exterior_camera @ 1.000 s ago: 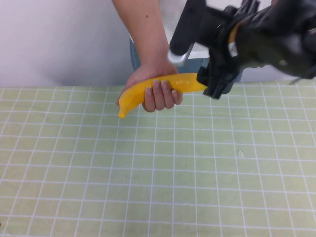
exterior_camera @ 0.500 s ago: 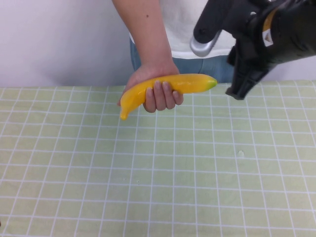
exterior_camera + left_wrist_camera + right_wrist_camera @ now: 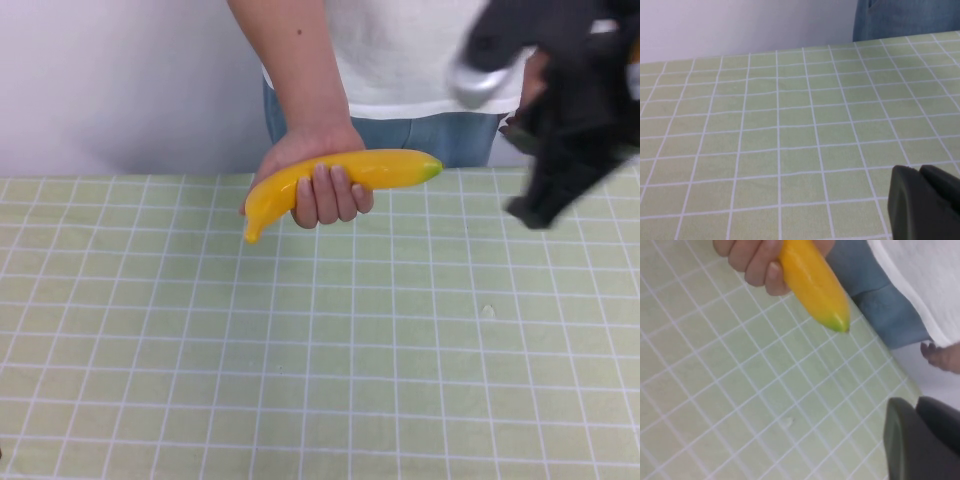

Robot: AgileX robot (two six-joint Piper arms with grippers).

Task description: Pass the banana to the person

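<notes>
R gripper (image 3: 535, 205) backed off banana (image 3: 345, 180).

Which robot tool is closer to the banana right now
Right. The right tool hangs just past the greenish tip of the banana, not touching it. The left tool is low over bare tablecloth, with no banana in its wrist view.

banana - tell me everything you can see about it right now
The banana is smooth, glossy, bright yellow and plastic-looking, gently curved, with a small greenish tip pointing toward the robot's right. It lies roughly level above the table's far edge, held in the person's hand, whose fingers wrap over its middle; nothing else touches it. The right gripper is off to the right, clear of it. The left gripper is low over the checked cloth, nowhere near it.
</notes>
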